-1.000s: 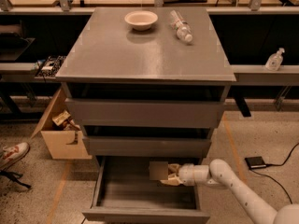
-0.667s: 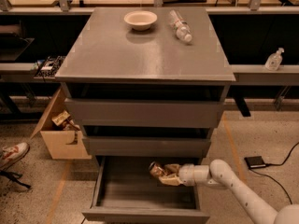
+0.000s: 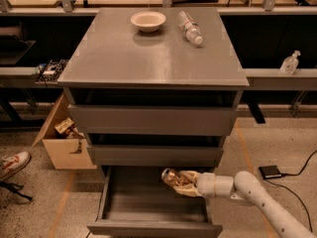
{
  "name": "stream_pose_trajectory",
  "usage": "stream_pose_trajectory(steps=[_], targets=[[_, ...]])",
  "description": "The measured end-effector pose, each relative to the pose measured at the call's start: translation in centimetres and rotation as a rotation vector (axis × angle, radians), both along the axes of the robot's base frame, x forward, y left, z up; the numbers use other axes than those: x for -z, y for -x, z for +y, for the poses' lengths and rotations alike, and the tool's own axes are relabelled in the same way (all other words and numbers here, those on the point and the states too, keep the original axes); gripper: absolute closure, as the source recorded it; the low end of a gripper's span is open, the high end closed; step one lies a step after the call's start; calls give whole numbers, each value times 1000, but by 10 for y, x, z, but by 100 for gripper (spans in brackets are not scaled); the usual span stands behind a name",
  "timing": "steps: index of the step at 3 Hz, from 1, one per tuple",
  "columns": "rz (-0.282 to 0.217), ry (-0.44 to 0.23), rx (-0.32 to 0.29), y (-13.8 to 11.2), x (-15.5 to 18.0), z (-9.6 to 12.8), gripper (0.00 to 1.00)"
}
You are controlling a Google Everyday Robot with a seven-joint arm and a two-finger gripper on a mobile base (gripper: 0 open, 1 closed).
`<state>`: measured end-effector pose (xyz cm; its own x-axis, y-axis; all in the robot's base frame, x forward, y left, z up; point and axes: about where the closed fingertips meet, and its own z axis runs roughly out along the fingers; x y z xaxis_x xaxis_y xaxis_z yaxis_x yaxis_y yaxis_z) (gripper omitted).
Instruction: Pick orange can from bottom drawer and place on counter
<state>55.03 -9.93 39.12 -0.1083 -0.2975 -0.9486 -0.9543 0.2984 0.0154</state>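
The orange can (image 3: 171, 177) is held tilted in my gripper (image 3: 180, 181) just above the open bottom drawer (image 3: 153, 212), near its back right part. The gripper is shut on the can, and the white arm reaches in from the lower right. The can's silver end points up to the left. The grey counter (image 3: 148, 53) tops the drawer cabinet well above the gripper.
A pale bowl (image 3: 148, 20) and a clear plastic bottle (image 3: 190, 28) lie on the counter's far part. A cardboard box (image 3: 64, 140) stands left of the cabinet. A shoe (image 3: 12, 163) is at far left. A small black item (image 3: 270, 172) lies on the floor at right.
The gripper has moved up with the can, which now sits higher above the drawer floor and shows more clearly.
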Motion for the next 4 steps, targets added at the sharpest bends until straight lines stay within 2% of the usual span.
stream_pose_trajectory(steps=[1, 2, 3, 4], targets=[[-108, 47, -8, 6, -50, -6, 100], [-179, 169, -36, -2, -91, -2, 100], [-210, 208, -41, -8, -112, -6, 100], [-210, 208, -41, -8, -112, -6, 100]])
